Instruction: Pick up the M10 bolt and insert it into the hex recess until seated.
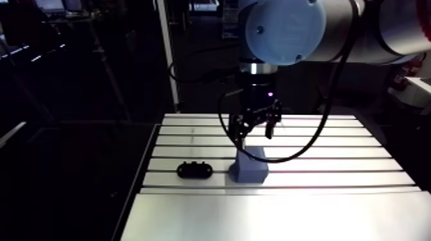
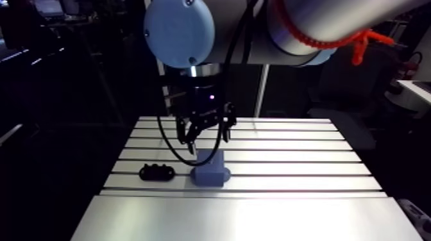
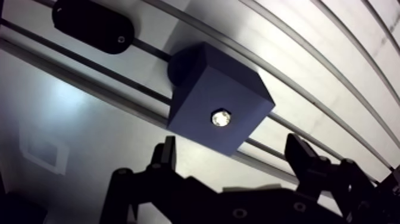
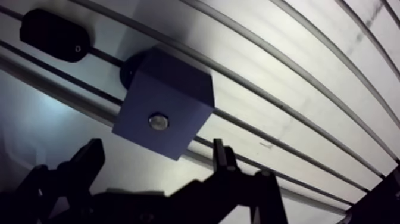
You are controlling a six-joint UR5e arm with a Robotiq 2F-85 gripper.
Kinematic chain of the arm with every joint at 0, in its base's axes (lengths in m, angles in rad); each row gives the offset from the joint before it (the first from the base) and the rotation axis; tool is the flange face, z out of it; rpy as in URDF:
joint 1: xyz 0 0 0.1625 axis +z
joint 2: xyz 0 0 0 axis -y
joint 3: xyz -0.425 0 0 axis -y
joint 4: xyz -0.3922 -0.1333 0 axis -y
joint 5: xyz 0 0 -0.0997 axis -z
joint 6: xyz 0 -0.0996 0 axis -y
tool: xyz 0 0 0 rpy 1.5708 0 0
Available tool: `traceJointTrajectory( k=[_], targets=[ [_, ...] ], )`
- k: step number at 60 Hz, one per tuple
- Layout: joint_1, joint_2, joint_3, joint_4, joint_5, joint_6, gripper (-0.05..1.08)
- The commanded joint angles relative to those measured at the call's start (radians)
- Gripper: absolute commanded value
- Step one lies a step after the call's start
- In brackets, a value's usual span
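Note:
A blue block (image 3: 202, 89) stands on the slotted aluminium table (image 1: 340, 154). A shiny bolt head (image 3: 221, 117) sits in the recess in the middle of the block's top face. My gripper (image 3: 231, 146) hangs a little above the block, open. Its two dark fingers (image 3: 165, 156) stand wide apart to either side of the block's near edge, and nothing is between them. In the arm view the gripper (image 1: 256, 128) is straight over the block (image 1: 250, 165).
A black oval holder (image 3: 92, 25) lies on a table slot beside the block, on its left in the arm view (image 1: 194, 169). The table's left edge (image 1: 138, 186) runs close to it. A smooth plate (image 1: 282, 215) covers the table's front.

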Motion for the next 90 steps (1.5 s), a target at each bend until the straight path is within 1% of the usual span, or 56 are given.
traceJointTrajectory(
  k=[1, 7, 8, 9, 10, 11, 12, 13, 14, 15, 16, 17, 18, 19, 20, 21, 22, 23, 24, 25, 26, 27, 28, 29, 30, 31, 32, 34, 36, 41, 45, 47, 48, 49, 50, 51, 54, 55, 59, 61, 66, 76, 81, 87, 89, 90],
  targets=[
    [0.000, -0.001, -0.002, -0.015, 0.000, 0.004, 0.00],
    [-0.001, -0.002, -0.011, -0.012, 0.001, 0.015, 0.00],
    [-0.001, -0.004, -0.018, -0.011, 0.005, 0.018, 0.01],
    [-0.001, -0.004, -0.018, -0.011, 0.005, 0.018, 0.01],
    [-0.001, -0.005, -0.029, -0.008, 0.007, 0.019, 0.15],
    [0.000, -0.008, -0.034, -0.005, 0.009, 0.025, 0.38],
    [0.000, -0.008, -0.034, -0.005, 0.009, 0.025, 0.38],
    [-0.001, -0.014, -0.037, -0.006, 0.009, 0.041, 0.53],
    [-0.001, -0.014, -0.037, -0.006, 0.009, 0.041, 0.53],
    [-0.003, -0.020, -0.039, -0.004, 0.009, 0.071, 0.71],
    [-0.003, -0.020, -0.039, -0.004, 0.009, 0.071, 0.71],
    [-0.004, -0.025, -0.043, -0.002, 0.010, 0.114, 0.89],
    [-0.004, -0.025, -0.043, -0.002, 0.010, 0.114, 0.89],
    [-0.006, -0.028, -0.051, 0.003, 0.010, 0.171, 1.02],
    [-0.006, -0.028, -0.051, 0.003, 0.010, 0.171, 1.02],
    [-0.006, -0.029, -0.056, 0.015, 0.008, 0.234, 1.06],
    [-0.006, -0.029, -0.056, 0.015, 0.008, 0.234, 1.06],
    [-0.006, -0.030, -0.062, 0.038, 0.006, 0.288, 1.08],
    [-0.006, -0.030, -0.062, 0.038, 0.006, 0.288, 1.08],
    [-0.005, -0.030, -0.069, 0.070, 0.011, 0.330, 1.08],
    [-0.005, -0.030, -0.069, 0.070, 0.011, 0.330, 1.08],
    [-0.002, -0.030, -0.075, 0.099, 0.016, 0.362, 1.08],
    [-0.002, -0.030, -0.075, 0.099, 0.016, 0.362, 1.08],
    [-0.001, -0.033, -0.080, 0.121, 0.020, 0.385, 1.08],
    [-0.001, -0.033, -0.080, 0.121, 0.020, 0.385, 1.08],
    [-0.003, -0.038, -0.083, 0.131, 0.026, 0.415, 1.08],
    [-0.003, -0.038, -0.083, 0.131, 0.026, 0.415, 1.08],
    [-0.002, -0.056, -0.091, 0.138, 0.040, 0.483, 1.08],
    [-0.001, -0.063, -0.092, 0.140, 0.042, 0.511, 1.08],
    [0.001, -0.077, -0.078, 0.133, 0.040, 0.545, 1.08],
    [0.003, -0.085, -0.051, 0.122, 0.040, 0.578, 1.08],
    [0.002, -0.085, -0.040, 0.106, 0.040, 0.598, 1.08],
    [0.003, -0.085, -0.032, 0.078, 0.037, 0.615, 1.08],
    [0.003, -0.085, -0.032, 0.078, 0.037, 0.615, 1.08],
    [0.003, -0.085, -0.023, 0.045, 0.038, 0.620, 1.08],
    [0.002, -0.085, -0.010, 0.010, 0.034, 0.620, 1.08],
    [0.002, -0.085, 0.001, -0.020, 0.031, 0.617, 1.08],
    [0.002, -0.085, 0.008, -0.041, 0.037, 0.614, 1.08],
    [0.006, -0.086, 0.022, -0.061, 0.038, 0.594, 1.08],
    [0.004, -0.085, 0.028, -0.062, 0.041, 0.579, 1.08],
    [-0.002, -0.083, 0.038, -0.063, 0.041, 0.547, 1.08],
    [-0.006, -0.075, 0.039, -0.063, 0.044, 0.546, 1.08],
    [-0.009, -0.067, 0.039, -0.061, 0.050, 0.545, 1.08],
    [-0.012, -0.061, 0.039, -0.061, 0.052, 0.544, 1.08],
    [-0.013, -0.056, 0.039, -0.061, 0.054, 0.544, 1.08],
    [-0.015, -0.051, 0.039, -0.061, 0.060, 0.544, 1.08]
  ],
)
